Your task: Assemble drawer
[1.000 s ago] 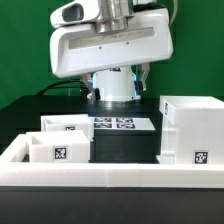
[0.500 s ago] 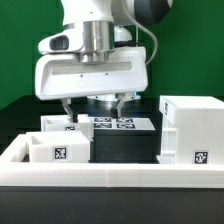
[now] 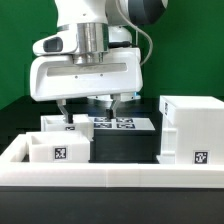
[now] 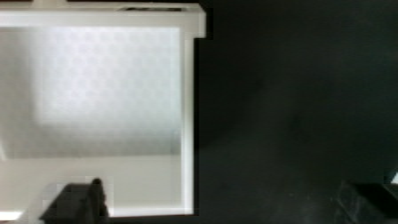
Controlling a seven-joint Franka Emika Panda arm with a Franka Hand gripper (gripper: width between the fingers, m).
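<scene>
Nearest: one low white border wall (image 3: pixel 110 178) across the front of the black table (image 3: pixel 125 150).

Drawer parts counted: 3, all loose.
- Small tray no. 1 (image 3: pixel 55 152): near left, just behind the wall, one square tag on its front.
- Large casing (image 3: pixel 190 130): right, upright, one tag low on its front, well apart from both trays.
- Small tray no. 2 (image 3: pixel 62 124): left, just behind tray no. 1.

One marker board (image 3: pixel 120 125) lies flat, centre, farther back.

Tool (image 3: pixel 88 108): one, hanging above tray no. 1 and the bare table beside it, two fingers (image 3: pixel 65 108) spread wide, nothing between them.

Wrist view: one white tray (image 4: pixel 107 90) seen from above, dark finger (image 4: pixel 80 200) over its edge.
</scene>
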